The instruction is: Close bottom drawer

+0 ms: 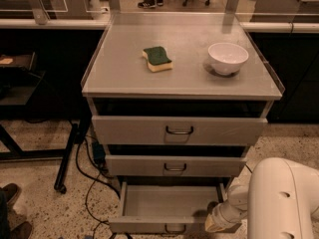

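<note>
The bottom drawer [164,208] of the grey metal cabinet stands pulled out, its plain grey tray bare inside. Its narrow front [149,225] with a small curved handle [174,229] is at the picture's lower edge. My white arm [281,198] comes in from the lower right. The gripper [217,222] is at the drawer's front right corner, by the drawer front; its tip is largely hidden by the wrist.
The middle drawer [174,166] and the tall top drawer [179,130] sit above, both slightly out. A green-and-yellow sponge [157,58] and a white bowl [228,58] rest on the cabinet top [124,73]. Cables [89,183] and a dark table leg [67,158] lie left.
</note>
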